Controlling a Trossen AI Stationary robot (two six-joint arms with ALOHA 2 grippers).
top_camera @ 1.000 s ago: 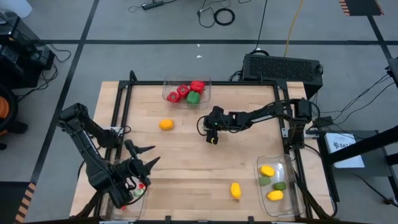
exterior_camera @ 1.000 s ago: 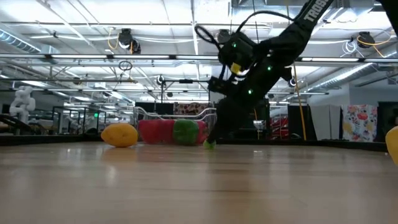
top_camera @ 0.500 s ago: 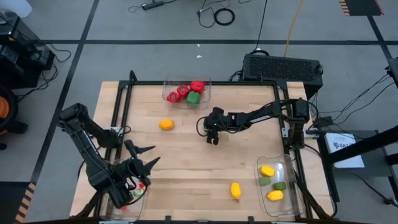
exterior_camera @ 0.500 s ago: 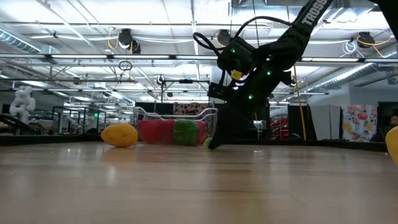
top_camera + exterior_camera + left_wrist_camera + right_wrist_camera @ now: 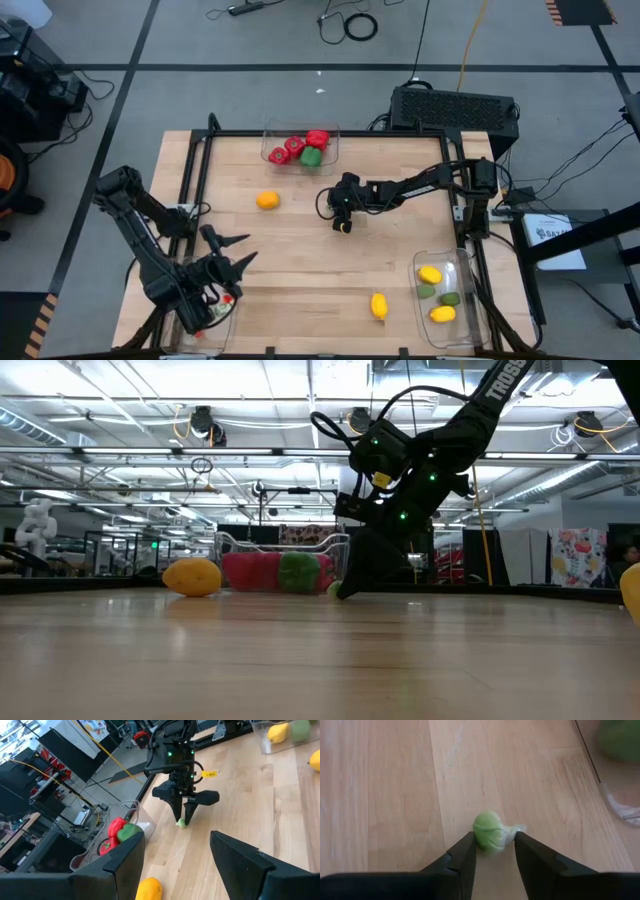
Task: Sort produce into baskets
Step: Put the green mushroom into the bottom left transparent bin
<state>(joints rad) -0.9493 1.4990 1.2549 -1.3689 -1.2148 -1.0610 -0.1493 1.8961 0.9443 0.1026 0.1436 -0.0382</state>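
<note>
Produce bit pinched in right claw; peppers fill far basket.

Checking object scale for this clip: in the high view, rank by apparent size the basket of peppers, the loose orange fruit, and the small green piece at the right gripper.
1. Basket of peppers, clearly largest.
2. Orange fruit.
3. Small green piece, a speck at the right gripper.

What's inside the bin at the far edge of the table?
The far bin holds red peppers and one green pepper. The peppers are heaped, so anything beneath them is hidden.
</note>
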